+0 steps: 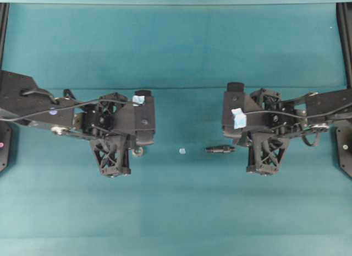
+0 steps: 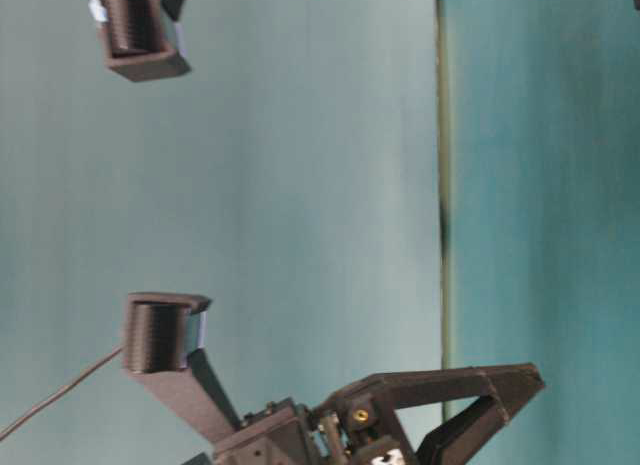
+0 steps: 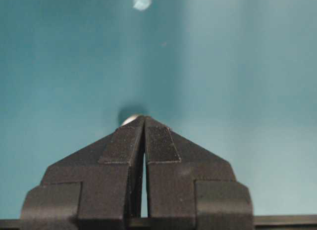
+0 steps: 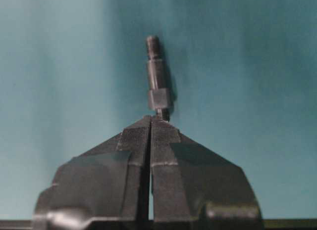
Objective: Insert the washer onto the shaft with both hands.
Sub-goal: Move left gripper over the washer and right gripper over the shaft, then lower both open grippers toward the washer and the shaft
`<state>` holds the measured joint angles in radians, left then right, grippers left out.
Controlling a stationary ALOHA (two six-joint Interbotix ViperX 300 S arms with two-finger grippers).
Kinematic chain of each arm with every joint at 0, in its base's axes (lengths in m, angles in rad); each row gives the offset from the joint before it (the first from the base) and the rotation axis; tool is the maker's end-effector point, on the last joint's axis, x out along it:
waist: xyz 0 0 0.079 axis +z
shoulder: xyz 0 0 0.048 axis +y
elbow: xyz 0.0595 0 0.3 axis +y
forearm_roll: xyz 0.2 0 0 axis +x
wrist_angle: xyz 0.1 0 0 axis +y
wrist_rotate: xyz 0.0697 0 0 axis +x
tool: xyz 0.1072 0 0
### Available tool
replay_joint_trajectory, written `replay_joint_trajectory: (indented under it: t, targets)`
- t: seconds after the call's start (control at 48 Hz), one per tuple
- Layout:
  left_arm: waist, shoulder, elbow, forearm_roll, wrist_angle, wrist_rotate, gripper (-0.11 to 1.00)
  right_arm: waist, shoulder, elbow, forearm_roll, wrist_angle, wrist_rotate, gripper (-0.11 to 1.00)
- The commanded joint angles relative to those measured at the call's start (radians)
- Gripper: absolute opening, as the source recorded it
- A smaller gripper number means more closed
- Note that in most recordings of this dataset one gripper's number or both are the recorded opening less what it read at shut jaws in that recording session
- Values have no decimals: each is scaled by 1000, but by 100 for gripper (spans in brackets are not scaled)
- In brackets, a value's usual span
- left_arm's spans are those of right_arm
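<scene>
While no writing is legible, both jaws stand closed.

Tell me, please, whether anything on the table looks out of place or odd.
One thing: a tiny pale square bit lies loose on the teal table, between the washer and the shaft. It seems to belong to neither part. Nothing looks spilled or damaged.

No legible text, labels, brands, numbers or signs found in any view. The pale tape tags on the arms carry no readable marking at this resolution.
</scene>
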<state>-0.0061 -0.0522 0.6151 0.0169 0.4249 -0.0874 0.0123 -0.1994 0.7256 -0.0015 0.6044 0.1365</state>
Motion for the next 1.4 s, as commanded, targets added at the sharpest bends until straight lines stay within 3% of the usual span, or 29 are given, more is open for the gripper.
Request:
replay_joint_trajectory:
  t: [0.0,0.271,0.375,0.438,0.542,0.688,0.751,0.813,1.376]
  targets:
    - [-2,-6,-6,2,-14,14,2,3,8,-15,-2,-15,-9,-10]
    - [5,-12,31,2,-21,18,2,3,52,-17,-2,-38,-8,-7]
    - [5,-14,37,2,-20,9,3,3,66,-17,0,-52,-8,1]
    - [6,-11,38,2,-21,3,6,3,74,-17,-2,-58,-9,12]
    - [8,0,38,2,-17,-3,30,3,84,-12,-5,-61,-8,38]
    - [5,31,35,2,-6,-6,75,12,95,-14,-41,-61,-2,80]
    - [2,40,37,2,-9,-2,90,14,98,-17,-48,-61,-2,92]
    - [0,48,40,2,-12,2,97,14,100,-15,-48,-63,-2,91]
    - [0,117,49,2,-74,5,95,12,175,31,-55,-166,-6,90]
